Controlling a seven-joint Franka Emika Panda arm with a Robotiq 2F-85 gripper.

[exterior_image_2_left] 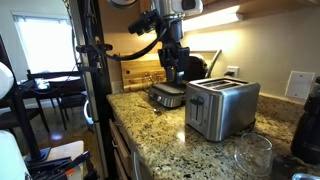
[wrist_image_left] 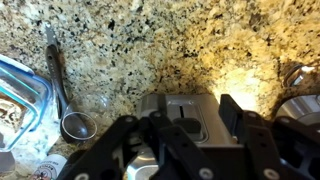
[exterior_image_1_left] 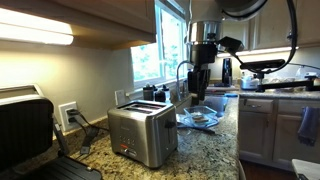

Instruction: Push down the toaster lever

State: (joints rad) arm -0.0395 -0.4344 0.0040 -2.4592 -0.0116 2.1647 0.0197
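The brushed steel toaster (exterior_image_1_left: 143, 133) stands on the granite counter and shows in both exterior views (exterior_image_2_left: 222, 107). My gripper (exterior_image_1_left: 198, 90) hangs above the counter, beyond the toaster's narrow end and higher than its top, and it also shows in an exterior view (exterior_image_2_left: 180, 72). In the wrist view the open gripper (wrist_image_left: 180, 128) frames the toaster (wrist_image_left: 160, 108) between its fingers. A vertical slot with a black lever (wrist_image_left: 188, 122) shows there. The fingers are apart and hold nothing. They do not touch the toaster.
A large black-and-silver flat-lidded appliance (exterior_image_1_left: 25, 125) stands at one end of the counter. A glass container with a blue lid (exterior_image_1_left: 200, 118) sits near the gripper, also in the wrist view (wrist_image_left: 20, 95). A dark cooking spoon (wrist_image_left: 75, 125) lies beside it. A glass bowl (exterior_image_2_left: 245, 155) is at the counter's front.
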